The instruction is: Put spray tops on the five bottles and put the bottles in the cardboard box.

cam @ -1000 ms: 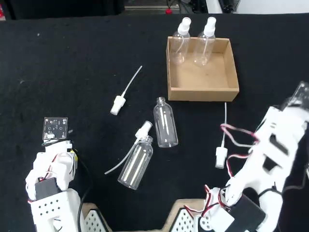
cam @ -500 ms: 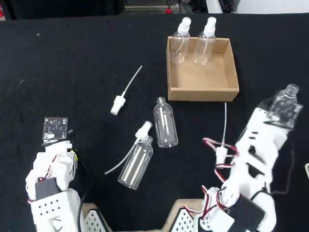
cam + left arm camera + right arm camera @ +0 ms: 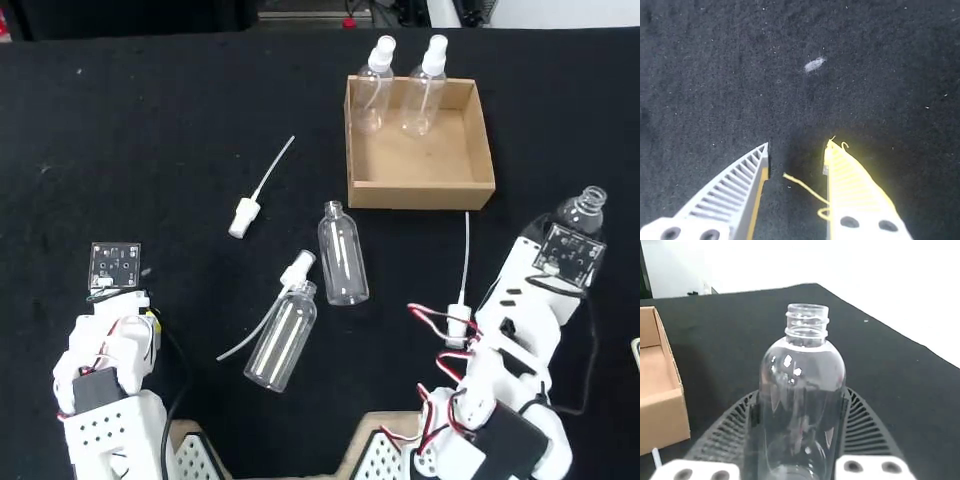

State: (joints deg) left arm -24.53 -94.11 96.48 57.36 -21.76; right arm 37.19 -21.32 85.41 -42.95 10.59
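No readable text or labels

A: What is sitting in the box (image 3: 420,188)?
B: Two capped bottles (image 3: 375,95) are standing at its far wall.
A: And outside it?
B: A bare bottle (image 3: 342,252) and a second bottle (image 3: 283,335), a spray top at its neck, are lying side by side near the box's front. A left top (image 3: 245,215) is lying apart, and a right top (image 3: 458,322) is lying by the right arm (image 3: 525,300).
A: What is that arm doing?
B: It is holding an open bottle (image 3: 588,203), whose neck is sticking out past its tip.
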